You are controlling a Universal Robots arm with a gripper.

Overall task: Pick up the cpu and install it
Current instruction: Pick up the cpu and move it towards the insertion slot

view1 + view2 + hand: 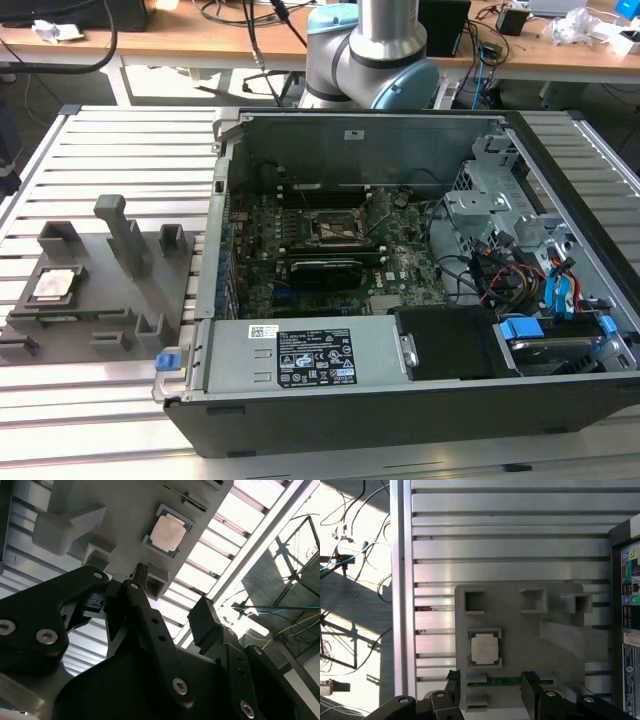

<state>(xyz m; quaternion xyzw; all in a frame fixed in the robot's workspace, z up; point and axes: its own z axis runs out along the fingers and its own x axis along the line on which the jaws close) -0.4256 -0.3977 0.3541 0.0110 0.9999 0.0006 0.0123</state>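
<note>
Above the grey fixture [515, 630], my gripper [490, 680] hangs, jaws apart (nothing held); I'd centre squarely over the chip [485, 649] before descending.

Arm [385, 45] upright, pincer [490, 680] — 2 fingers [532, 690] spread, empty
</note>
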